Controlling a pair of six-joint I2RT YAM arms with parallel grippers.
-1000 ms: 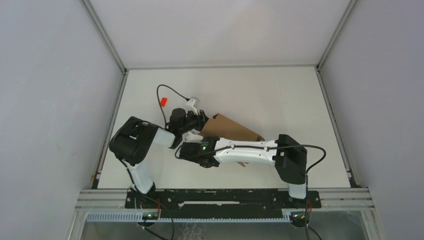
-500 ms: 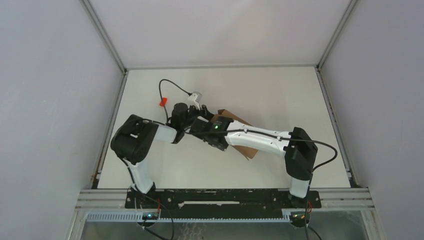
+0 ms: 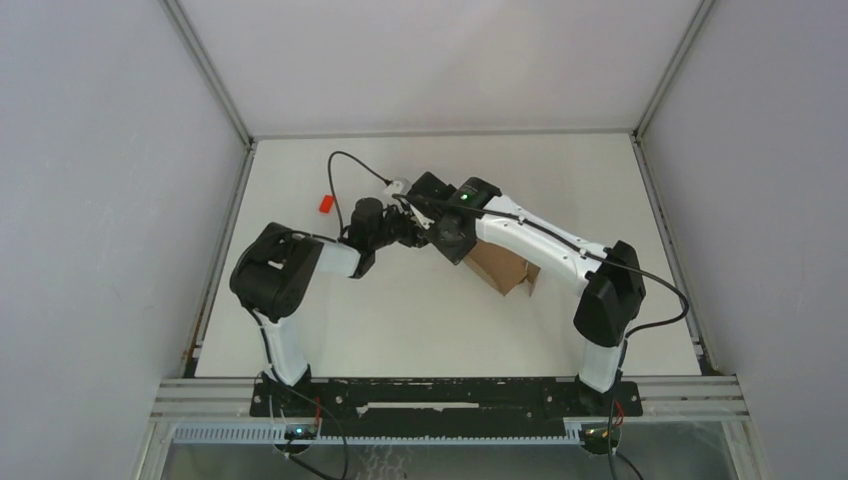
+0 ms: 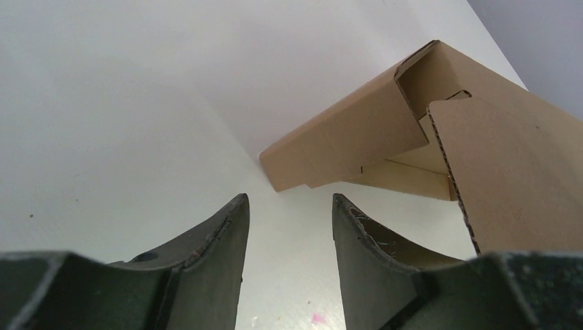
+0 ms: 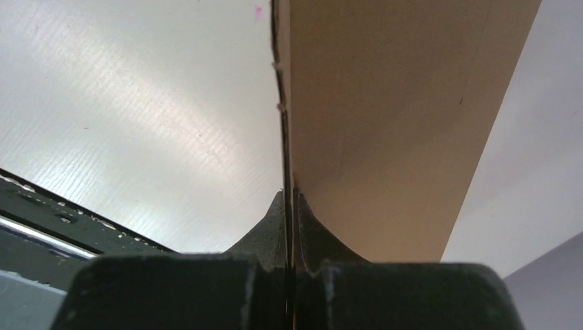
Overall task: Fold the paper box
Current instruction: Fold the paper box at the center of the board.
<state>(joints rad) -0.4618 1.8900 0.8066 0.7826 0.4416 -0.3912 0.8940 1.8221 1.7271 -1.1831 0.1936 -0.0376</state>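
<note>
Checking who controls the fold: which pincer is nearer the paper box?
Right. The right pincer is shut on a panel edge of the paper box. The left pincer stands open beside the box's left end, nothing between its fingers.

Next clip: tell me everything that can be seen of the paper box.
The paper box is plain brown corrugated cardboard, partly folded, with panels raised at angles and a cut flap beside a creased corner. It sits on the white table. The right gripper is shut on one panel's edge. The left gripper is open and points at it, holding nothing.
</note>
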